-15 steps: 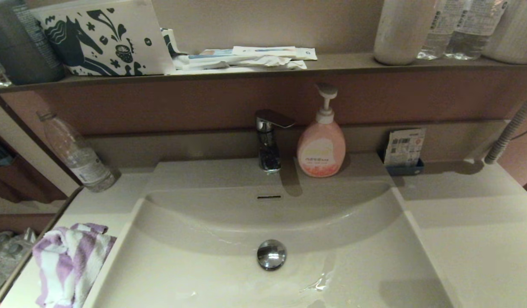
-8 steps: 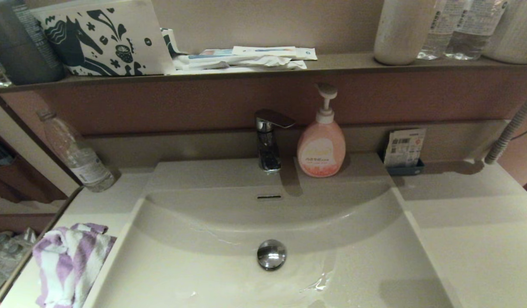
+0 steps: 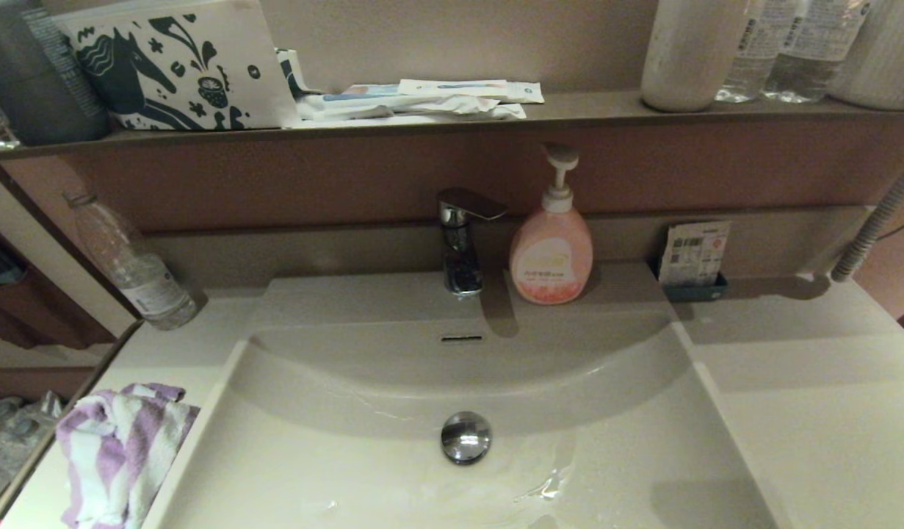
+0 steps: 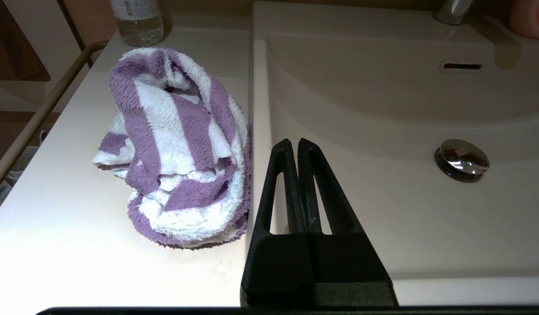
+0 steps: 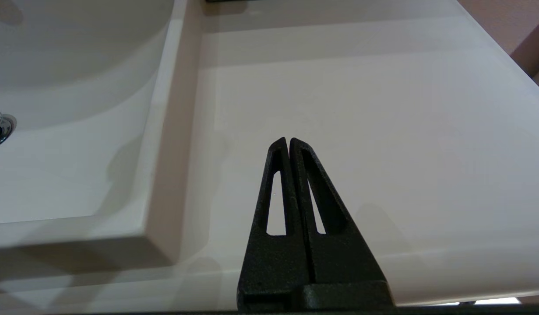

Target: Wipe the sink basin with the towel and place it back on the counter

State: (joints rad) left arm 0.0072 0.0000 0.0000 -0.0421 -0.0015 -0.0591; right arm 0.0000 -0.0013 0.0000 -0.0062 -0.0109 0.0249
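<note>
Sink basin [image 3: 393, 470]: wide, shallow, cream-white, curved back wall with slot overflow [image 3: 461, 339]; round chrome drain plug [image 3: 465, 436] seated in the floor; thin film of water [image 3: 547, 477] glistening on the floor just right of the plug. Nothing else inside.

Towel [image 3: 117, 452]: purple and white stripes, bunched in a loose heap on the counter [image 3: 811, 411] at the left of the basin, its edge just beside the basin rim, outside the basin.

Left gripper [image 4: 294, 144]: hanging over the basin's left rim, just beside the towel, apart from it; fingers pressed together, holding nothing.

Right gripper [image 5: 288, 142]: hanging over bare counter to the right of the basin; fingers closed together, holding nothing.

Back of counter: chrome tap [image 3: 460, 239] behind the basin; pink pump soap bottle [image 3: 551, 250] just right of the tap, upright; small dark blue tray [image 3: 692, 288] further right, holding an upright printed packet [image 3: 694, 252]; clear plastic bottle [image 3: 132, 261] at far left, upright, contents not discernible.

Brown ledge [image 3: 584, 109] above: white pouch with dark blue horse print [image 3: 176, 66] at left, flat packets [image 3: 422, 99] stacked at centre, pale cylindrical container [image 3: 688, 55] and clear bottles [image 3: 789, 48] at right.
</note>
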